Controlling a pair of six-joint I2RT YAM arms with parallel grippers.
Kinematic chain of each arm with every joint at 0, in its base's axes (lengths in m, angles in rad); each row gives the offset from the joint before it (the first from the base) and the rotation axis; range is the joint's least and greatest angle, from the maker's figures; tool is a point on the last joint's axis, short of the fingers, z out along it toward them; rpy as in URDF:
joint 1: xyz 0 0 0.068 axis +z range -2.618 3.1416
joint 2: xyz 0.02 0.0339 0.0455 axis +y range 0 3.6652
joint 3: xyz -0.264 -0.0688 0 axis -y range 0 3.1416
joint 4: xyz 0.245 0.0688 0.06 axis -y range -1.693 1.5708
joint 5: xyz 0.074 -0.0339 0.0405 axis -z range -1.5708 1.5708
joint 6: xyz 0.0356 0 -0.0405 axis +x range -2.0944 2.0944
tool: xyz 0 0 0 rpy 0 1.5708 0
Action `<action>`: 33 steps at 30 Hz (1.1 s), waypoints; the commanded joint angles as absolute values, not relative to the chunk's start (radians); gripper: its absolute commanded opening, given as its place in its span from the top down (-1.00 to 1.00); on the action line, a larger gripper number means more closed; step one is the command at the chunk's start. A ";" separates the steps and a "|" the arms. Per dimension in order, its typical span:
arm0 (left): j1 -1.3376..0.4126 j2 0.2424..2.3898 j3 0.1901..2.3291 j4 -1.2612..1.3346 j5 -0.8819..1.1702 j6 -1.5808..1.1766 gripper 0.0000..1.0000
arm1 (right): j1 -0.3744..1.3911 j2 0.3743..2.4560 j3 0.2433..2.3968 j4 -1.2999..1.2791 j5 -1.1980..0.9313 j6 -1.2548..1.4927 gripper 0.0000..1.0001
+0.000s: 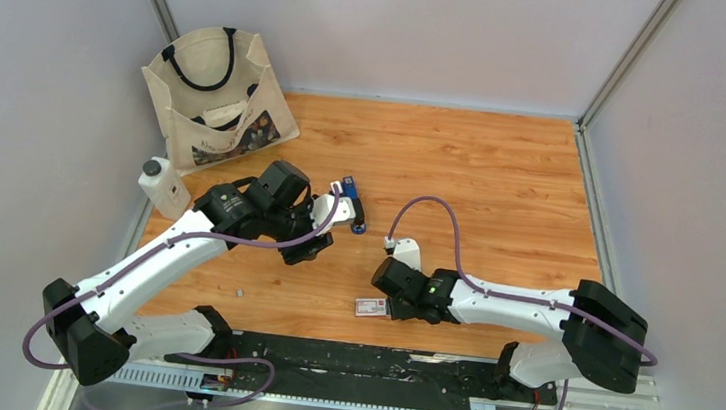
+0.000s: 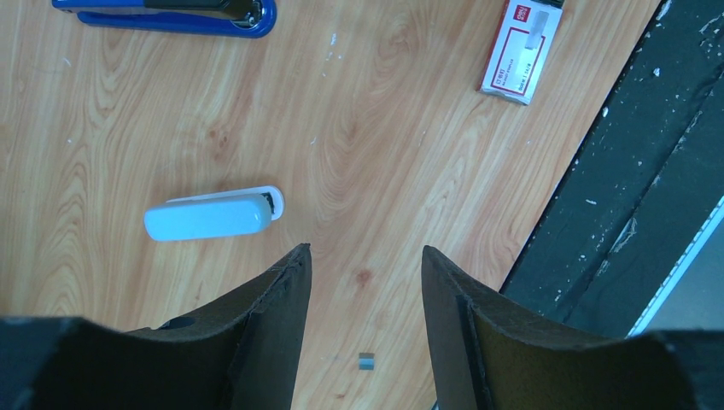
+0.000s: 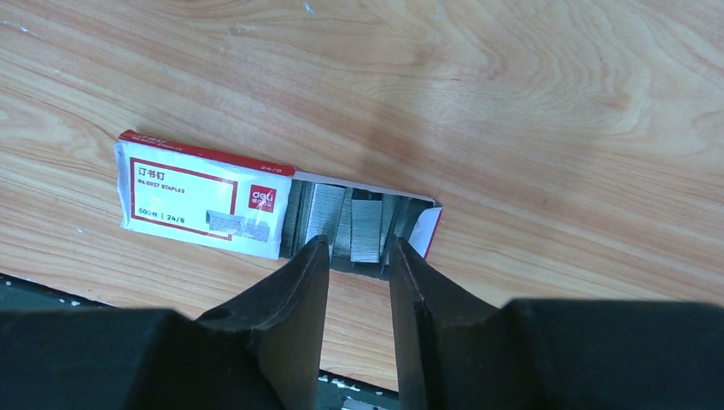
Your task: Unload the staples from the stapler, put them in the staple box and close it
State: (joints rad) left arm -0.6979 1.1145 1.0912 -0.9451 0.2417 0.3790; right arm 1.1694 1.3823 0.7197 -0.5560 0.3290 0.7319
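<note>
A blue stapler (image 1: 351,209) lies on the wooden table; in the left wrist view it shows at the top left (image 2: 171,13). A small pale-blue stapler-like thing (image 2: 213,215) lies beside it. My left gripper (image 2: 363,252) hangs above the table, open and empty. A tiny grey staple piece (image 2: 366,361) lies on the wood seen between its fingers, and also shows in the top view (image 1: 239,294). My right gripper (image 3: 359,248) is open, its tips at the open end of the red-and-white box (image 3: 201,196). Silvery staple strips (image 3: 365,226) lie in the box's pulled-out tray.
A cloth tote bag (image 1: 219,96) stands at the back left, with a white bottle (image 1: 163,186) near it. A black strip (image 1: 374,362) runs along the near table edge. Grey walls close off three sides.
</note>
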 commanded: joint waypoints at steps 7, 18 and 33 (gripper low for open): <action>-0.692 1.100 1.081 -0.917 0.253 0.351 -0.18 | 1.175 1.191 0.694 -0.528 0.354 0.735 0.49; -0.698 1.209 0.994 -0.761 0.291 0.347 -0.12 | 1.117 1.094 0.601 -0.601 0.371 0.805 0.71; -0.870 1.436 0.899 -0.545 0.222 0.371 -0.01 | 0.755 0.888 0.384 -0.354 -0.075 0.772 0.46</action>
State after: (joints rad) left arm -0.8394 1.4033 0.9127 -0.6312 0.2329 0.3672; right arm 0.7933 0.9031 0.4122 -0.4740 0.0715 0.7788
